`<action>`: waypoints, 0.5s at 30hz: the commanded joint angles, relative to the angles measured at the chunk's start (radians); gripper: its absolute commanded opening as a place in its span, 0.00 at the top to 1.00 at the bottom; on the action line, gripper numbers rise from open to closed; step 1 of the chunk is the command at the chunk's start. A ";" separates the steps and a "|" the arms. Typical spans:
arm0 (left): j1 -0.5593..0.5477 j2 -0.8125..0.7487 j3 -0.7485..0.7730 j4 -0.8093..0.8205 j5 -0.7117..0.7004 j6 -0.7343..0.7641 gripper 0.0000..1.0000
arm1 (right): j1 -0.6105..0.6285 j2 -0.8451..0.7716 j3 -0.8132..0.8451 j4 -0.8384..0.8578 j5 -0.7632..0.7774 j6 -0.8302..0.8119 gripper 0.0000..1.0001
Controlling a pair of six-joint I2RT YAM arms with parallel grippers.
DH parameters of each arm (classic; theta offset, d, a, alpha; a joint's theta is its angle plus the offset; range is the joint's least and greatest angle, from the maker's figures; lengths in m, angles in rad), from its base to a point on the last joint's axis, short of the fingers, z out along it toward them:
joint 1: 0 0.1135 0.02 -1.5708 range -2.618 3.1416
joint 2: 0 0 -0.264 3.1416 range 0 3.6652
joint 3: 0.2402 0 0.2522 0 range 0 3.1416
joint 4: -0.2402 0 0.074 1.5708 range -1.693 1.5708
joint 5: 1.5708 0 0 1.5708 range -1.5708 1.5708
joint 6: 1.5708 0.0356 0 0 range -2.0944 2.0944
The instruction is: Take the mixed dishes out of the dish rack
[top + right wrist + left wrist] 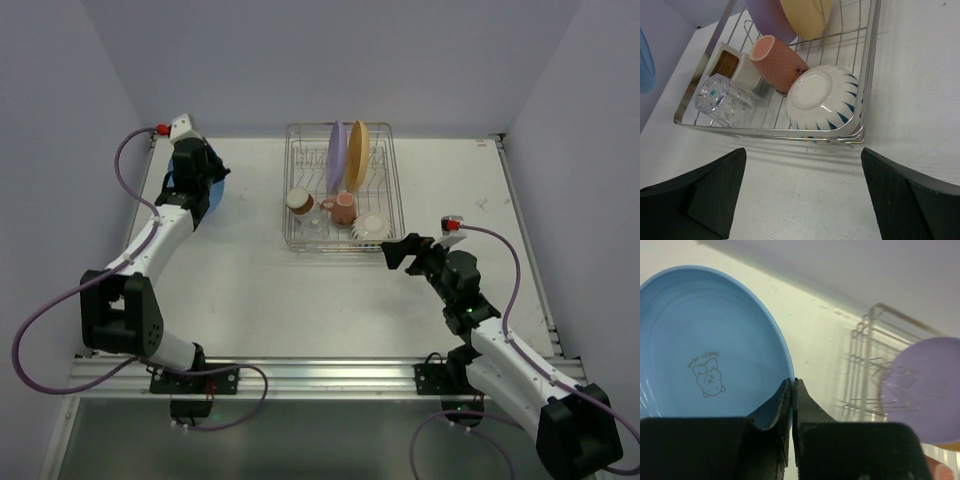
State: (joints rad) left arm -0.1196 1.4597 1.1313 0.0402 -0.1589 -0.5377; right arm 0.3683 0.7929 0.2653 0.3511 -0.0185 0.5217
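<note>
Blue plate (700, 340) out, rim pinched by left gripper (791, 390), 9 o'clock of dish rack (790, 132). Left inside: purple plate (337, 155), yellow plate (357, 153), mug (777, 62), brown cup (732, 67), white bowl (822, 97), glass (717, 97). Right gripper (802, 170) spread wide, empty, 5 o'clock.

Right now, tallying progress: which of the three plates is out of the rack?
The blue plate, shut in the left gripper, well left of the dish rack. The purple plate and yellow-orange plate stand upright inside it.
</note>
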 commanded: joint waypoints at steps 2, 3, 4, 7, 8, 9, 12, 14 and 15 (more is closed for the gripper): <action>0.005 0.068 0.007 -0.039 -0.192 0.030 1.00 | 0.003 0.005 0.045 0.003 -0.006 -0.008 0.01; 0.005 0.085 0.012 -0.049 -0.186 0.031 1.00 | 0.003 0.008 0.043 0.003 -0.006 -0.008 0.01; 0.005 0.117 0.021 -0.072 -0.177 0.035 1.00 | 0.001 0.009 0.045 0.003 -0.006 -0.008 0.01; 0.003 0.174 0.038 -0.088 -0.172 0.047 1.00 | 0.003 0.009 0.046 -0.001 -0.001 -0.009 0.01; 0.003 0.201 0.041 -0.089 -0.177 0.056 1.00 | 0.003 0.008 0.046 -0.003 0.002 -0.009 0.01; 0.003 0.202 0.041 -0.089 -0.174 0.062 1.00 | 0.003 0.008 0.046 -0.003 0.002 -0.011 0.01; 0.003 0.257 0.059 -0.098 -0.165 0.087 1.00 | 0.001 0.009 0.048 -0.001 0.003 -0.009 0.01; 0.003 0.294 0.074 -0.112 -0.172 0.099 1.00 | 0.001 0.015 0.049 -0.001 0.006 -0.011 0.01; 0.003 0.310 0.082 -0.120 -0.188 0.105 1.00 | 0.003 0.017 0.049 0.000 0.006 -0.011 0.01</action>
State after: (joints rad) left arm -0.1200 1.7473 1.1519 -0.0799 -0.2939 -0.4808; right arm 0.3683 0.7998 0.2684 0.3500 -0.0177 0.5217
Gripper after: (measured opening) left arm 0.029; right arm 0.989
